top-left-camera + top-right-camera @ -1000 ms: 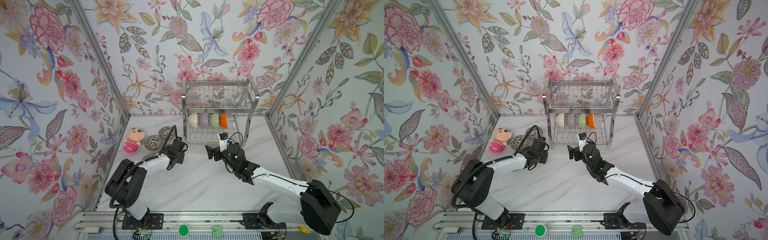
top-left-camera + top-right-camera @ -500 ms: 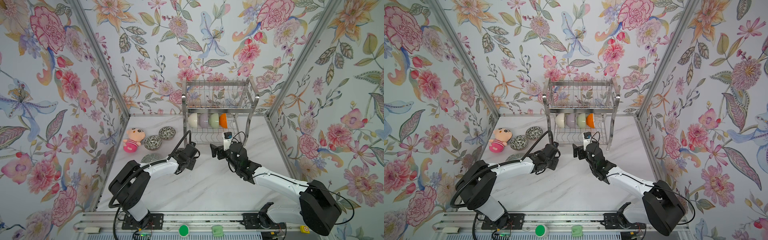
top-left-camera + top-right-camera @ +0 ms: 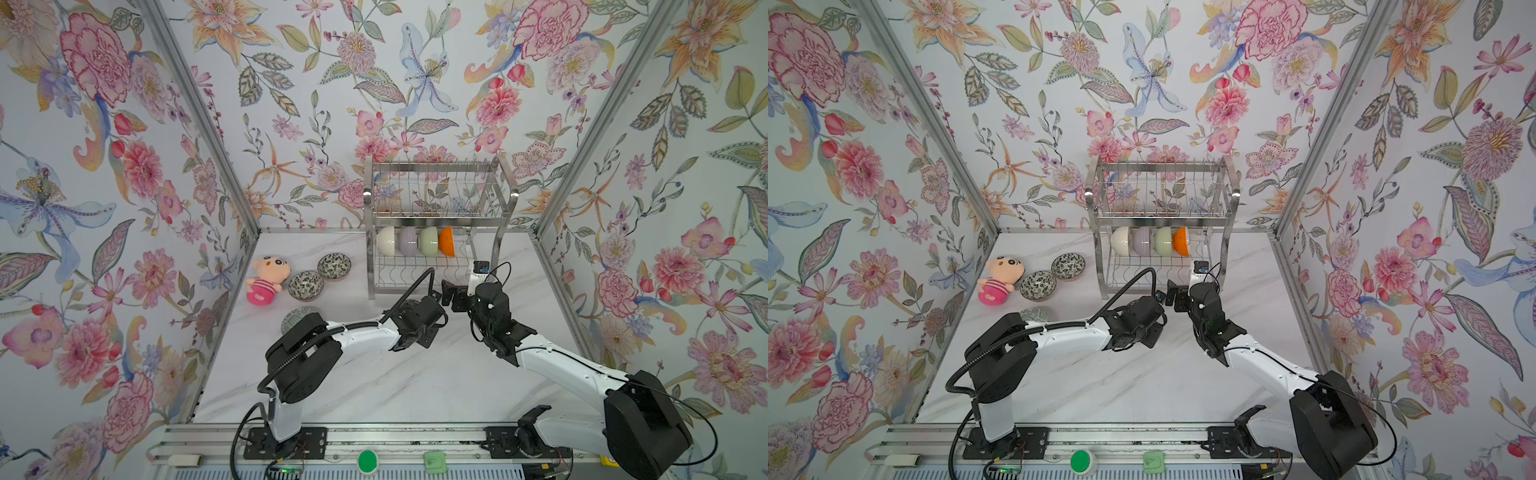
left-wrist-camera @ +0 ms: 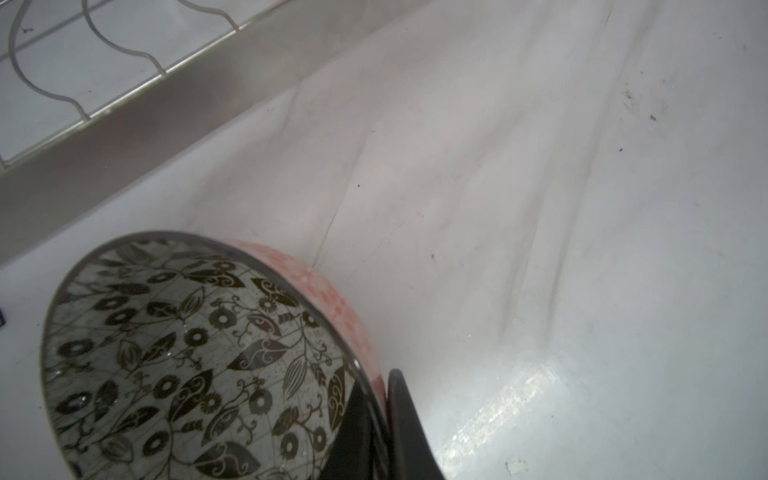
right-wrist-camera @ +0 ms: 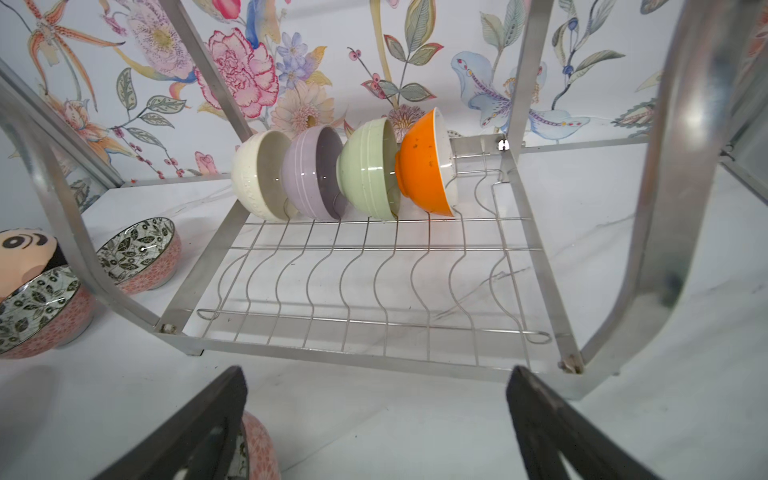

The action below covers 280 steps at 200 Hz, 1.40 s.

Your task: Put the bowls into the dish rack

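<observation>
The left fingers are pinched shut on the rim of a patterned bowl, one finger against the leaf print inside and one on the pink wall outside. A rim pinch is likely the only hold narrow fingers can get on a round bowl, and it leaves the opposite rim free. The bowl is tilted in front of the lower shelf; whether it clears the tabletop I cannot tell.

The right fingers are spread wide and hold nothing. They face the same shelf, with the held bowl's pink wall just beside one of them. That reads as a handover being set up, since the right arm looks squarely into the slots.

The dish rack stands at the tabletop's far edge. Four plain bowls stand on edge in its rear row, each leaning into the next, so the front wavy wires stay free, probably for the smaller bowls.

Two more patterned bowls sit upright toward the far left corner beside a plush doll. A half-hidden bowl shows under the left arm, near the left edge.
</observation>
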Tool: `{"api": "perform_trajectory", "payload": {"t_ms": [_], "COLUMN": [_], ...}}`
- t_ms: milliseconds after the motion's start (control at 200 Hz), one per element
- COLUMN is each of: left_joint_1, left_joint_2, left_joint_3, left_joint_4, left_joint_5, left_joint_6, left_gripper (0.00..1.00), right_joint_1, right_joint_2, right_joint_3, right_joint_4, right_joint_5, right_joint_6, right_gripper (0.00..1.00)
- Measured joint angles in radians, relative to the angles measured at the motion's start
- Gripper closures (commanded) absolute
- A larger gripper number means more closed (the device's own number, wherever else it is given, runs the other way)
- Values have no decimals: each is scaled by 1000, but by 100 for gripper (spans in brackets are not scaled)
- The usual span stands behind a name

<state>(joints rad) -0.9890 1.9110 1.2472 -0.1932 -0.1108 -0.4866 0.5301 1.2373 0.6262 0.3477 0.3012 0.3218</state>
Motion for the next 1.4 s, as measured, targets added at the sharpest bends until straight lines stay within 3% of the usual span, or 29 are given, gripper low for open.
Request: {"api": "perform_trajectory", "payload": {"t_ms": [531, 691, 936, 1156, 1276, 1401], "left_joint_1": [9, 55, 225, 460, 573, 629], "left_joint_2": [8, -78, -421, -655, -691, -703], "left_joint_3": [28, -37, -220, -492, -634, -726], "left_joint_4": [-1, 8, 58, 200, 281, 367], "left_joint_5": [3, 11, 43, 204, 333, 459], "left_joint_6": [-1, -1, -9, -61, -119, -184], "left_gripper": [54, 32, 1, 1, 1, 1], "right_joint_1": [-93, -93, -53, 106, 216, 307], "right_joint_2": [-40, -51, -47, 129, 235, 348], "right_joint_3": [-21, -21, 21, 148, 214, 315], "right_joint_4": [-48, -66, -145, -233, -277, -322], "right_joint_5": [20, 16, -18, -32, -32, -23], "right_joint_6": [84, 84, 82, 55, 31, -1], "right_gripper": [1, 1, 1, 1, 0, 9]}}
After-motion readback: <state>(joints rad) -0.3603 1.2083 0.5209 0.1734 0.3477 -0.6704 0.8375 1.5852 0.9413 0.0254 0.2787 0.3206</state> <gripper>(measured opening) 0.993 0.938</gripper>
